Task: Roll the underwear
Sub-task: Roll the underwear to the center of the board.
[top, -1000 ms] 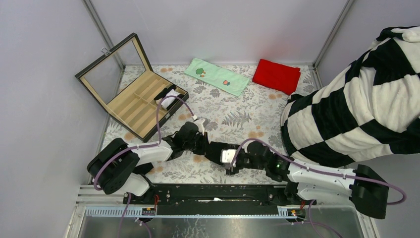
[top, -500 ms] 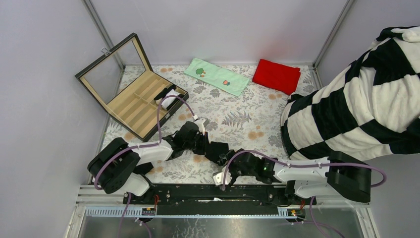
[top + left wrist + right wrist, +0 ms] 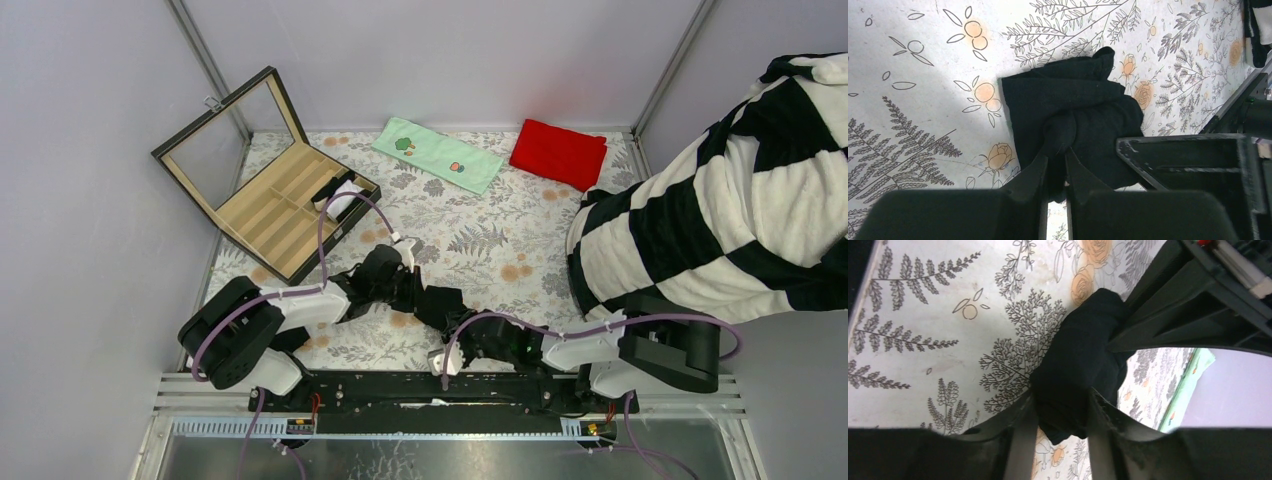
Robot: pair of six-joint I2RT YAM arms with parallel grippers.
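Top external view: one bundle of black soft cloth underwear (image 3: 441, 302) lies on the flower-and-fern-patterned table (image 3: 480, 240), close to the near edge and about midway between left and right. Both arms reach inward along the near edge and meet at this bundle.

Left wrist view: the left gripper (image 3: 1055, 155) is at the near side of the bundle. Its jaws are almost together and pinch a raised fold of the black cloth. The rest of the garment spreads out crumpled on the table beyond the fold.

Right wrist view: the right gripper (image 3: 1060, 397) straddles one end of the same bundle. Its jaws stand partly apart with the cloth filling the gap and touching both inner faces.

Other items, top external view:
- An open black case with beige compartments (image 3: 270, 200) stands at the far left, lid raised.
- A pale green printed towel (image 3: 440, 155) lies flat at the far centre.
- A folded red cloth (image 3: 558, 152) lies just right of the towel.
- A black-and-white checkered blanket (image 3: 720, 210) is heaped at the right edge.
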